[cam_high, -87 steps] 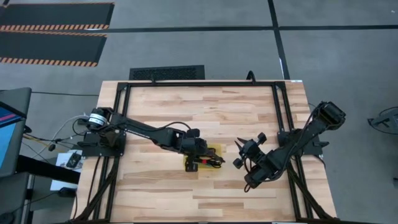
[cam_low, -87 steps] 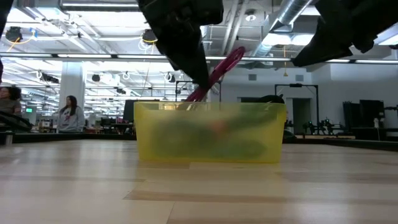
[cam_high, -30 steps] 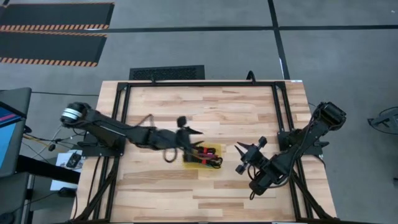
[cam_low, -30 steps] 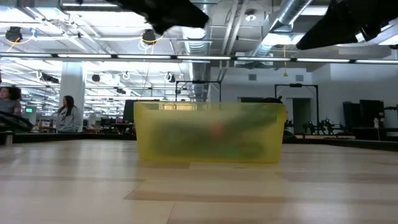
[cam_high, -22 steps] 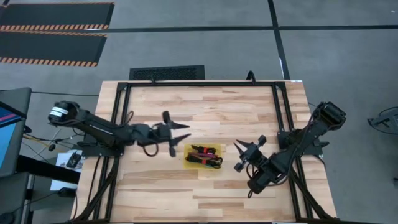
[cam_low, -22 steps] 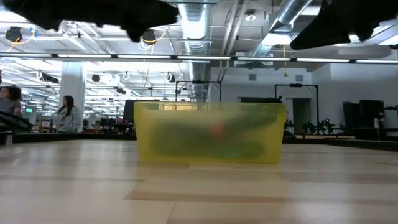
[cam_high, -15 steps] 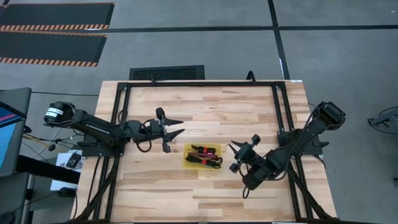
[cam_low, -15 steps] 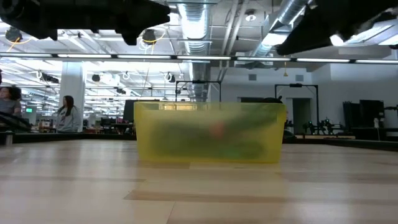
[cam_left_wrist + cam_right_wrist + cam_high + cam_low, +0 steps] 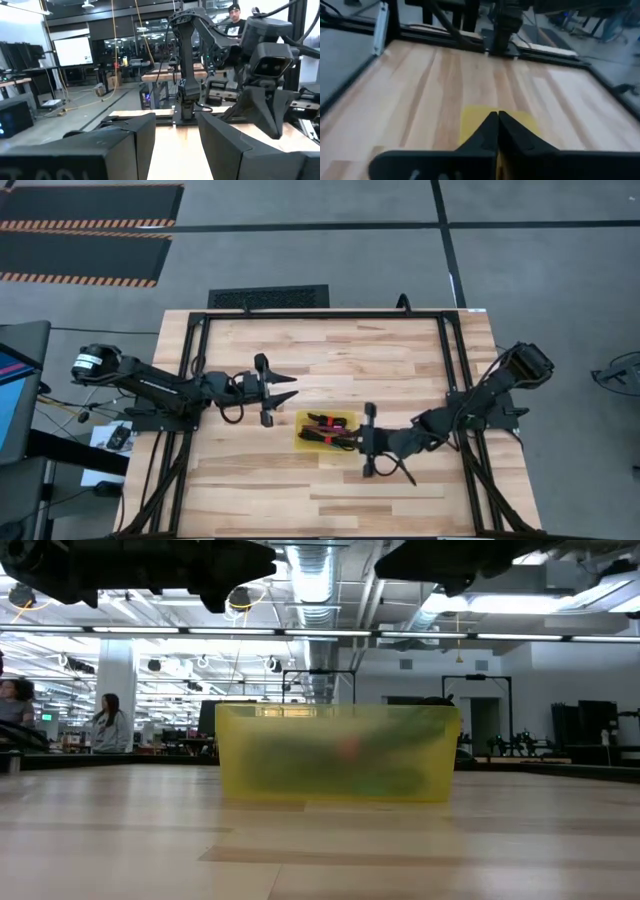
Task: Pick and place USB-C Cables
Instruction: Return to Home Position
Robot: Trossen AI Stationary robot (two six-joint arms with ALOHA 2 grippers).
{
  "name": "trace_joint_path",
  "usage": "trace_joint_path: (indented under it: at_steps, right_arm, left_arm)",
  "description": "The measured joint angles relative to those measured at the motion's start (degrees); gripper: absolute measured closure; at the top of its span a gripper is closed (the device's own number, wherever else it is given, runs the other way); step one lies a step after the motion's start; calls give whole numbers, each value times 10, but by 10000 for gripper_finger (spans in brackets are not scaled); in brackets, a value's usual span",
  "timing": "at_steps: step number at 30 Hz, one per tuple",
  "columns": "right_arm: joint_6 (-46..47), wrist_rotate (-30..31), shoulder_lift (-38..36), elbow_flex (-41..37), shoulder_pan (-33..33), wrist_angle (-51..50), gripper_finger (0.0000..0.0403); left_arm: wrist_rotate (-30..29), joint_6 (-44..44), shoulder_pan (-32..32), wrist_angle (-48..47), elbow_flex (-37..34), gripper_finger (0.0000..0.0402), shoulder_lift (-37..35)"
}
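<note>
The yellow tray [image 9: 343,421] sits at the middle of the table; in the low view its translucent near wall [image 9: 338,765] rests flat on the wood. USB-C cables [image 9: 326,429] lie in it: black bundles with red bands and a magenta one. My right gripper [image 9: 355,438] hovers at the tray's right edge, above the tray's rim in the low view. The fingers point toward the tray, and in the right wrist view the tips [image 9: 497,116] meet, shut on nothing. My left gripper [image 9: 285,388] hangs open, left of and beyond the tray, with nothing between its fingers [image 9: 145,135].
A black frame [image 9: 320,315] runs around the table's edges, and both arm bases stand at its sides. Bare wood lies before and behind the tray. People [image 9: 108,722] sit in the room far behind the table.
My left gripper has drawn back from over the tray toward the table's left edge, then held still. My right arm has stretched out from the right, carrying its gripper to the tray's right edge. The tray has stayed put, but the magenta cable, which stood up out of it, now lies down in it.
</note>
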Motion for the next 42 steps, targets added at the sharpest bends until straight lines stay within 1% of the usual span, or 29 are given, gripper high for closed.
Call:
trace_joint_path:
  at_steps: [2,4,6,8,10,12,16,18,22,26,32,39,42]
  right_arm:
    - [-23,3,-2,-2,-6,6,384]
    - [-47,5,-17,-3,-10,-10,395]
    - [-62,9,-41,-3,-10,-31,394]
    - [-62,9,-72,-3,-9,-68,390]
    - [-56,8,-107,-6,-7,-99,393]
    - [-57,9,-143,-19,-2,-105,398]
    - [-63,8,-209,-67,6,-89,397]
    - [-64,7,-244,-102,9,-62,399]
    - [-76,3,-301,-174,6,27,399]
    - [-81,-27,-353,-222,-14,68,400]
    - [-93,-69,-421,-235,-45,39,401]
    - [-89,-82,-495,-236,-48,-43,401]
    - [-81,-82,-512,-243,-43,-46,401]
  left_arm:
    - [-4,3,0,0,0,260,0]
    - [-32,8,0,-7,0,260,-4]
    - [-65,13,0,-23,0,260,-19]
    - [-81,19,0,-44,0,260,-41]
    - [-81,22,0,-70,0,260,-68]
    - [-76,26,0,-85,0,260,-95]
    - [-52,33,0,-89,-19,260,-140]
    - [-50,35,0,-89,-34,260,-163]
    - [-52,45,0,-62,-71,260,-194]
    - [-50,63,0,-31,-94,260,-220]
    - [-50,75,0,-49,-105,260,-261]
    - [-51,77,0,-113,-105,261,-315]
    - [-48,82,5,-152,-105,275,-333]
